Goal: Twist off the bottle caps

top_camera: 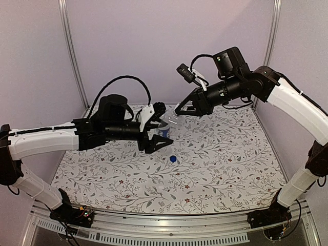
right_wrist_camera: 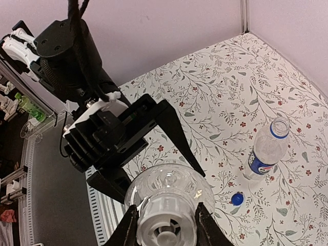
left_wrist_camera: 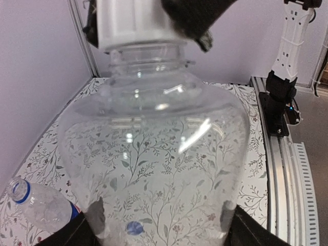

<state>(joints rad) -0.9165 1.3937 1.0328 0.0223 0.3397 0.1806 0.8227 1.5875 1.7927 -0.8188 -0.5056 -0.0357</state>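
Top view: left claw [top_camera: 156,143] and right claw [top_camera: 179,110] meet nose to nose above the bench [top_camera: 230,169]. The blue cap [top_camera: 173,159] lies loose on the bench just in front of them, and the labelled bottle [top_camera: 165,133] is partly hidden under the left claw. Left wrist view: the clear bottle [left_wrist_camera: 154,169] fills the frame, neck toward the lens and off the bench, with its pale cap [left_wrist_camera: 136,25] on the neck at the near, upper end. The left fingers [left_wrist_camera: 72,238] flank the body; whether they press it cannot be told. The labelled bottle stands uncapped at lower left. Right wrist view: the right claw is clamped on the pale cap, right fingers [right_wrist_camera: 128,230] on either side. Hazards, as judged: without a firm left bite, the bottle likely turns with the cap and nothing loosens. Too hard a bite may buckle the thin wall. With only the cap held, the bottle could drop once the thread lets go, onto the labelled bottle or blue cap below.
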